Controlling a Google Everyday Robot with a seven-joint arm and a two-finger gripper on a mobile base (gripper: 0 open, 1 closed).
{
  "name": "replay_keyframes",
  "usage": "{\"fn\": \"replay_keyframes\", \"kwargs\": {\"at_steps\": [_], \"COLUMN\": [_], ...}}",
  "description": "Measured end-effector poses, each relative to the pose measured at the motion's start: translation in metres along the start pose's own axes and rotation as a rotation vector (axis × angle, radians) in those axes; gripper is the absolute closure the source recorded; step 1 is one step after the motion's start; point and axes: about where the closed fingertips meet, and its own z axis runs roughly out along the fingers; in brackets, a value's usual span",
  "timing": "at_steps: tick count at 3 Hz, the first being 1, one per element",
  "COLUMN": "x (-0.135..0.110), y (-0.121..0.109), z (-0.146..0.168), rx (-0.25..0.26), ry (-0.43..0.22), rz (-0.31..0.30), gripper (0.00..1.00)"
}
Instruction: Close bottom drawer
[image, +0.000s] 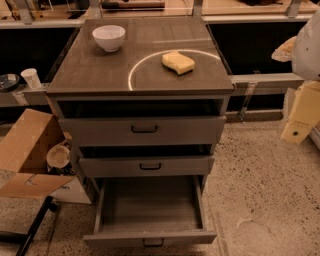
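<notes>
The bottom drawer (150, 238) of the grey-brown cabinet (140, 80) is pulled far out toward me. Its long grey box (150, 202) is empty, and its small dark bar handle (153, 242) sits at the lower edge of the view. The middle drawer (147, 166) and the top drawer (142, 130) stand slightly out. My gripper (296, 131) is at the right edge of the view, a pale yellowish piece below a white arm part (307, 47). It is well to the right of the cabinet, higher than the bottom drawer, and touches nothing.
A white bowl (109, 37) and a yellow sponge (178, 62) sit on the cabinet top. An open cardboard box (27, 150) lies on the floor to the left, with a dark pole (35, 225) in front of it. A paper cup (32, 78) stands on a left ledge.
</notes>
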Motion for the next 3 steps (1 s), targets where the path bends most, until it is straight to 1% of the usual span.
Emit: {"fn": "replay_keyframes", "kwargs": {"at_steps": [1, 2, 3], "x": [0.0, -0.003, -0.008], "y": [0.0, 0.005, 0.023], "z": [0.0, 0.019, 0.069], "rx": [0.0, -0.009, -0.077], "ry": [0.0, -0.001, -0.043], "rz": [0.0, -0.034, -0.105], "gripper": [0.0, 0.0, 0.0]}}
